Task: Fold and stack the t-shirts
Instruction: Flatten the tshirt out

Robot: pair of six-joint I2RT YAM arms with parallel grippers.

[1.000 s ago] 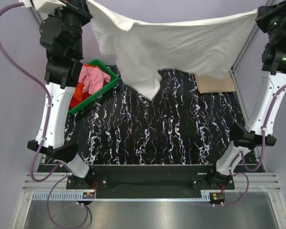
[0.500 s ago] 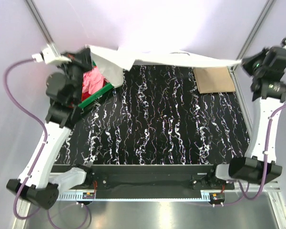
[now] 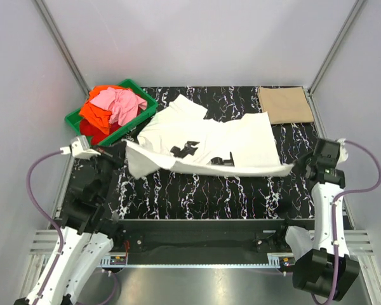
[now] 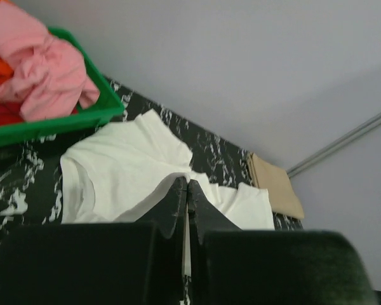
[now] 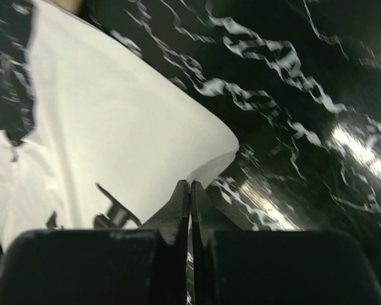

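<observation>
A white t-shirt [image 3: 203, 136] with small black marks lies spread on the black marbled table [image 3: 197, 190], its near side stretched between both grippers. My left gripper [image 3: 122, 152] is shut on the shirt's near shoulder; the wrist view shows the white cloth [image 4: 127, 171] pinched at the fingertips [image 4: 178, 190]. My right gripper [image 3: 300, 165] is shut on the right corner, the white t-shirt [image 5: 114, 127] running away from its tips. A folded tan t-shirt [image 3: 284, 105] lies at the far right. Pink [image 3: 117, 105], orange and red t-shirts fill the green crate.
The green crate [image 3: 143, 114] stands at the far left of the table, close to the white shirt's sleeve. Grey walls and metal frame posts [image 3: 333, 47] enclose the table. In the left wrist view the crate [image 4: 57, 121] is up left.
Both arms have swung down and toward the near edge, bringing the white t-shirt from hanging high in the air to lying on the table with its near side still held up. Both grippers stay shut on it.
</observation>
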